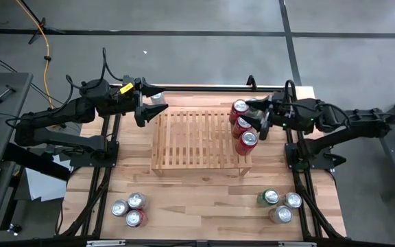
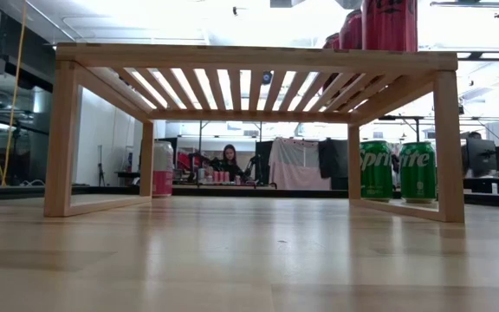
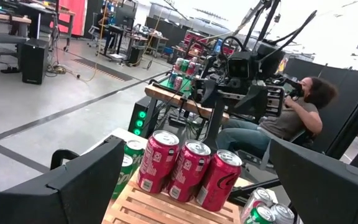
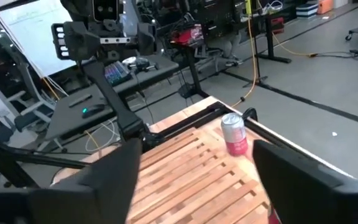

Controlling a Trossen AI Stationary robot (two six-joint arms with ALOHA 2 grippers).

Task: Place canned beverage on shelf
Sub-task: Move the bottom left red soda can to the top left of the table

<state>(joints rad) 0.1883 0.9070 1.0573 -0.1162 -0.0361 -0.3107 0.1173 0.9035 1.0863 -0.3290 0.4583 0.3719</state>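
Note:
The shelf [image 1: 196, 140], a low rack of light wood slats, stands mid-table. Three red cans [image 1: 239, 110] [image 1: 243, 126] [image 1: 247, 142] stand upright in a row on its right end; the left wrist view shows them too [image 3: 188, 170]. My right gripper [image 1: 258, 123] hovers at that end, just right of the cans, pointing level across the shelf. It is open, with nothing between its fingers [image 4: 114, 171]. My left gripper [image 1: 145, 110] hangs open at the shelf's far left corner, holding nothing.
A silver and pink-red can [image 4: 234, 134] stands on the table off the shelf's far left corner. Two green cans [image 2: 376, 171] [image 2: 417, 172] stand beyond the shelf's right end. Three cans [image 1: 130, 208] sit near left and three more [image 1: 280, 205] near right. A person [image 3: 294, 115] sits beyond the table.

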